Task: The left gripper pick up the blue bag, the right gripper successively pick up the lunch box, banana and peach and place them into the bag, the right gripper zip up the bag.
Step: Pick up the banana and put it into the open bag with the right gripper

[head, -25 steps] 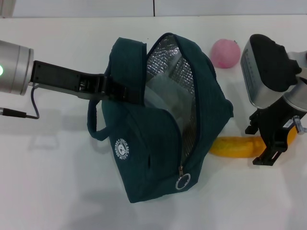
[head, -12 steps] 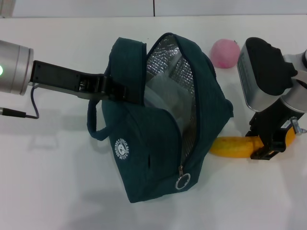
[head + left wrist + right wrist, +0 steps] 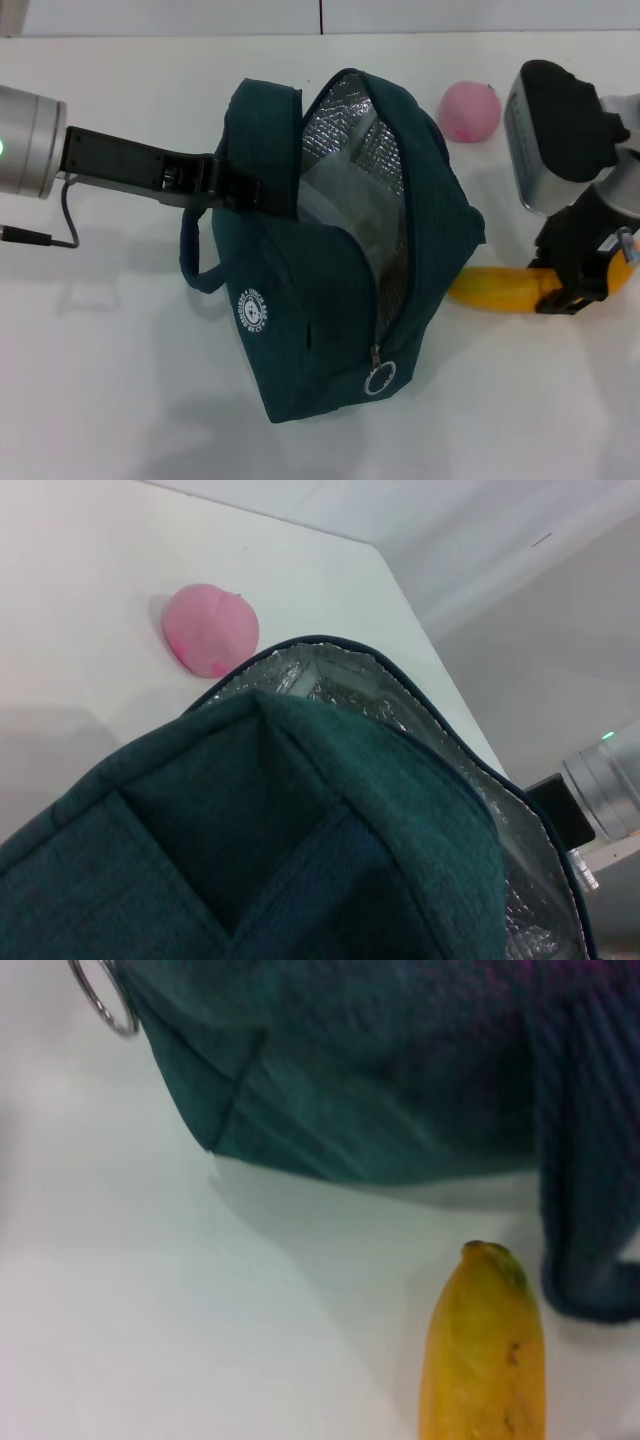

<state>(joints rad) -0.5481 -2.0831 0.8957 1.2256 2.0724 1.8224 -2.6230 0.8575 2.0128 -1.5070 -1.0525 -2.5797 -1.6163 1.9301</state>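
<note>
The blue bag (image 3: pixel 330 300) stands open on the white table, its silver lining (image 3: pixel 360 150) showing. My left gripper (image 3: pixel 245 188) is shut on the bag's top edge by a handle. A pale clear shape low inside the bag looks like the lunch box (image 3: pixel 325 205). The banana (image 3: pixel 498 290) lies just right of the bag, and my right gripper (image 3: pixel 572 295) is shut on its right end. Behind it the pink peach (image 3: pixel 470 110) rests on the table. The right wrist view shows the banana (image 3: pixel 485 1345) tip near the bag (image 3: pixel 350 1070); the left wrist view shows the peach (image 3: pixel 210 630) beyond the bag (image 3: pixel 300 820).
The zipper's metal ring pull (image 3: pixel 380 379) hangs at the bag's near corner, also seen as the ring pull (image 3: pixel 100 1000). A loose handle loop (image 3: pixel 195 260) droops on the bag's left side. A thin cable (image 3: pixel 65 215) trails under my left arm.
My right gripper closed on the banana's right end. It then shifted right and slightly back, and the banana moved with it. The bag and left arm held still.
</note>
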